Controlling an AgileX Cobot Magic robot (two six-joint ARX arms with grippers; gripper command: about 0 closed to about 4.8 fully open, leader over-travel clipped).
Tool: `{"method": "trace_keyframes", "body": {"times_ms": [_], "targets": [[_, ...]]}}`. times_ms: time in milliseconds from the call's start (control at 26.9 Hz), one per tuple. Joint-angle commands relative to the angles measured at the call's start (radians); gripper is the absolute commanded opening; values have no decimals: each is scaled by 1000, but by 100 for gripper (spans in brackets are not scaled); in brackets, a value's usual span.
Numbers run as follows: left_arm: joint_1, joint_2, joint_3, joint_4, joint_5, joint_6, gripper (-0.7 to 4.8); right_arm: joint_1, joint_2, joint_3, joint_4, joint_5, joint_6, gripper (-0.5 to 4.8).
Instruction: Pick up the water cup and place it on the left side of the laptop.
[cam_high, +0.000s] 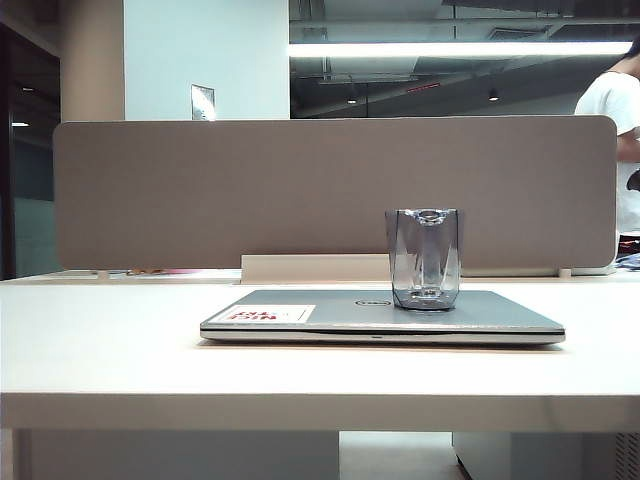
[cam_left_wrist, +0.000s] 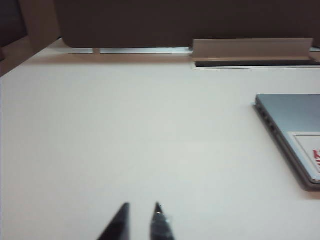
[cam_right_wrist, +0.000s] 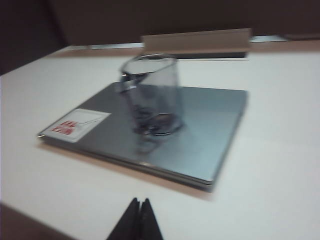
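While the water cup (cam_high: 424, 258) stands on the red-lettered stickered laptop (cam_high: 380, 318): left gripper (cam_left_wrist: 141, 210) narrowly parted, right gripper (cam_right_wrist: 139, 202) closed, both empty.

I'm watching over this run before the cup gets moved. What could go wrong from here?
1. The water cup stands upright on the closed laptop, right of the logo; a clumsy grab could tip it or drag it across the lid.
2. It is clear glass, so a loose grip might let it slip.
3. The right gripper looks shut, and the left gripper only slightly parted; neither could close around the cup without opening first.
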Motion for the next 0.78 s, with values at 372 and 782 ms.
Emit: {"method": "trace_keyframes", "body": {"times_ms": [372,782], "targets": [[-1,1,32,158,332,-142,-6,0,-2,-5,17,-119,3,-5],[-1,75,208,156,379,-158,-6,0,-2,-5,17,-119,3,-5]]}}
